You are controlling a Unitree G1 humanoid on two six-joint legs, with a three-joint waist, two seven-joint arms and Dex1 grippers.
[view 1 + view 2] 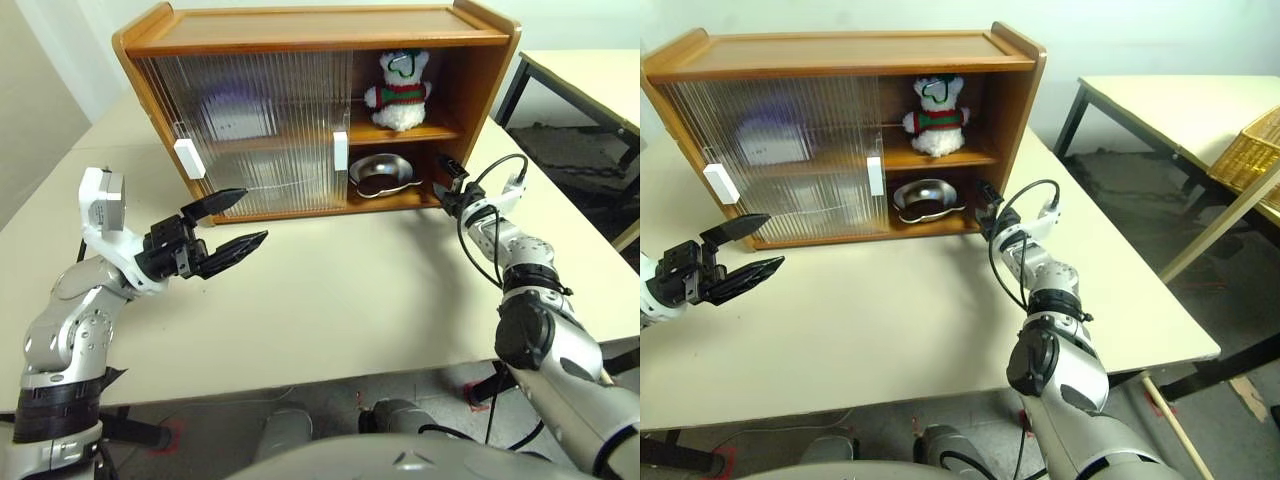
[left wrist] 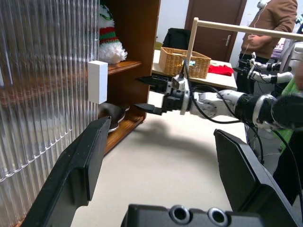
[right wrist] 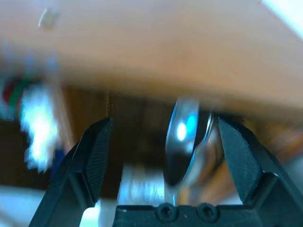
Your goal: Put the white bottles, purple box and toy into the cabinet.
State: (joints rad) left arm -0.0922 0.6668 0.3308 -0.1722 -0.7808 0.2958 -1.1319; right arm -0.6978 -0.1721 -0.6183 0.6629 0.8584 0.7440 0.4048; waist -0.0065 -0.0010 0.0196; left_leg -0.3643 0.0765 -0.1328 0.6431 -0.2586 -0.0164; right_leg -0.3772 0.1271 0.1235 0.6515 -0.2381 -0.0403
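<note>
Both my grippers hung empty with fingers spread: my left gripper (image 1: 236, 222) hovered over the table (image 1: 330, 300) before the cabinet (image 1: 300, 110) (its ribbed doors slid left), my right gripper (image 1: 445, 183) at the open lower shelf, near the steel bowl (image 1: 380, 175). Above it, the toy (image 1: 400, 92) sat upright on the upper shelf.

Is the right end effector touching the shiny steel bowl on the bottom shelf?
Apart. In the left wrist view the open right end effector hangs at the open lower shelf, with a small gap between it and the steel bowl.
</note>
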